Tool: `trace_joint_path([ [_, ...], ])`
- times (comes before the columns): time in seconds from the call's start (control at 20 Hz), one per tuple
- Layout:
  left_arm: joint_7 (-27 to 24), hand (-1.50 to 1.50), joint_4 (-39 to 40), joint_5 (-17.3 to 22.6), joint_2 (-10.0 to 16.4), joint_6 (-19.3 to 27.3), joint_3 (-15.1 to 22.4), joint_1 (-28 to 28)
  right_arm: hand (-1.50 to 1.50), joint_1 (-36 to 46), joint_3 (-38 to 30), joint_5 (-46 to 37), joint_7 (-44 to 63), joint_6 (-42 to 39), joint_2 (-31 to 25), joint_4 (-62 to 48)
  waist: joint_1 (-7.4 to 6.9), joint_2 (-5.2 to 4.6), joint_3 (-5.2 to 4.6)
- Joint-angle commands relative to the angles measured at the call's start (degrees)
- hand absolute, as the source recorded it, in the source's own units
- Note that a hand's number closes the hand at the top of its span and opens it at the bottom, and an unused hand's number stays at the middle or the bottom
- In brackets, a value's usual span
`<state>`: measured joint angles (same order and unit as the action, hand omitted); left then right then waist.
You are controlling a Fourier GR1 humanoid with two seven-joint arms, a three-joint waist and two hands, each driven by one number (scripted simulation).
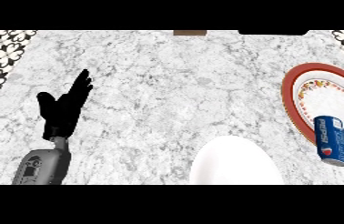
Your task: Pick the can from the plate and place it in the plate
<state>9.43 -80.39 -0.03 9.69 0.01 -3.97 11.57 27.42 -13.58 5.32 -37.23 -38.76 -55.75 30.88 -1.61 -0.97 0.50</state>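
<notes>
A blue soda can [331, 140] lies on its side on the near rim of a red-rimmed, flower-patterned plate [293, 84] at the right edge of the head view. A plain white plate [235, 164] sits at the bottom centre, partly cut off by the view's lower edge. My left hand [62, 110] rests open at the left with fingers pointing up, far from both plates. My right hand does not show.
The counter is grey-white marble. A patterned tile strip [12, 50] runs along the upper left corner. A brown object [189, 33] and a dark object [272, 32] sit at the far edge.
</notes>
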Motion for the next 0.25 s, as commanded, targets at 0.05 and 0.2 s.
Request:
trace_joint_path([
  [0.05, -1.02, 0.0, -0.08, -0.02, 1.24, -0.65, -0.68, -0.09, -1.5, -1.71, 0.98, -0.6, -11.09, -10.07, -1.53, -2.5, -0.73, -0.23, 0.12],
  [0.2, 0.68, 0.0, -0.81, 0.56, 1.66, -1.59, -0.51, -0.64, -1.5, -1.83, 1.88, -0.47, -10.92, -10.28, -2.23, -2.77, -1.06, -0.11, 0.12],
])
